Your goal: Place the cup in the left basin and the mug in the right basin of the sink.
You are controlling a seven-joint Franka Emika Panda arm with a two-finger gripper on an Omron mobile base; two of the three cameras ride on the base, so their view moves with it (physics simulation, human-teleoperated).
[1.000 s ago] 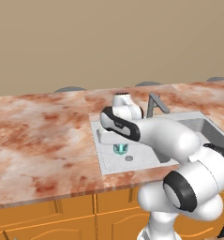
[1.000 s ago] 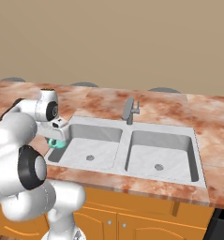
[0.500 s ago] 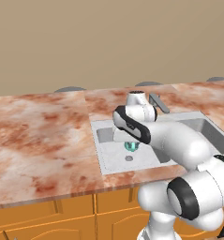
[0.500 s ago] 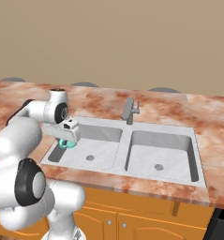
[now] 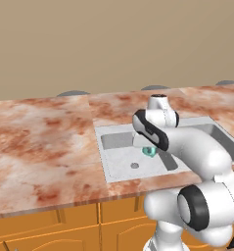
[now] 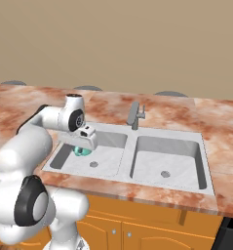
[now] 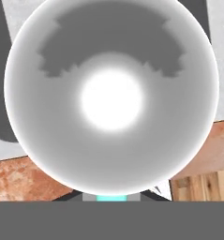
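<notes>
The teal mug (image 5: pixel 149 152) (image 6: pixel 80 151) hangs tilted over the left basin (image 5: pixel 122 160) (image 6: pixel 107 158), above its floor and near its drain hole. My gripper (image 5: pixel 146 146) (image 6: pixel 83 146) (image 7: pixel 111 197) is shut on its handle. In the hand view the mug's white inside (image 7: pixel 111 98) takes up nearly the whole picture, with a strip of teal at the bottom. The right basin (image 6: pixel 167 157) (image 5: pixel 220 138) of the grey sink (image 6: pixel 207 166) has nothing in it. The cup is out of view.
A grey faucet (image 6: pixel 135 115) stands behind the thin divider between the basins. Reddish marble counter (image 5: pixel 40 147) (image 6: pixel 220 122) surrounds the sink. Orange cabinet fronts (image 6: pixel 152 229) run below. My own arm covers much of the sink in the left base view.
The arm has swung to the right with the mug in it, from the sink's left rim to over the left basin. The grip has not changed.
</notes>
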